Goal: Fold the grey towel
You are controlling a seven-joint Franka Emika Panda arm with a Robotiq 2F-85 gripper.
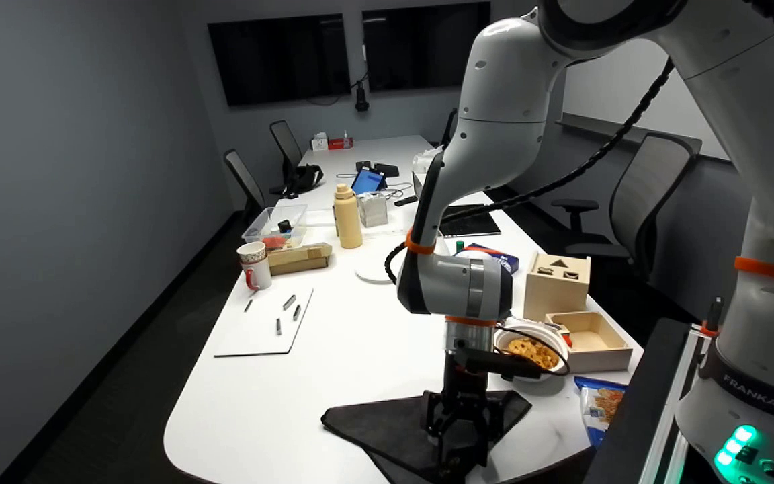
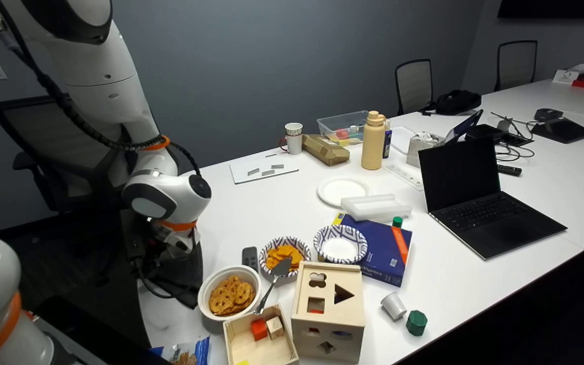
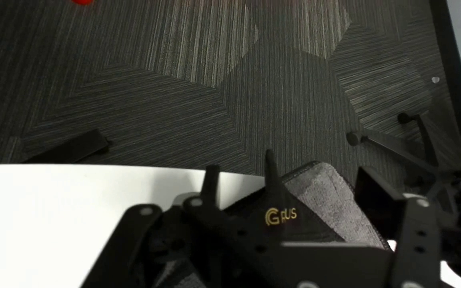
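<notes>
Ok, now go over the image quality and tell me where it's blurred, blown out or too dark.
Wrist view: the tabletop is blown out to near white, the gripper looks soft, while the carpet shows fairly crisp stripes; in an exterior view, the base lights glare green with whitish centres; in both exterior views, the dark gripper half merges with the dark towel.

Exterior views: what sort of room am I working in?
Most likely an office meeting room: a long white table, mesh-backed chairs along it, and two big screens on the wall.
</notes>
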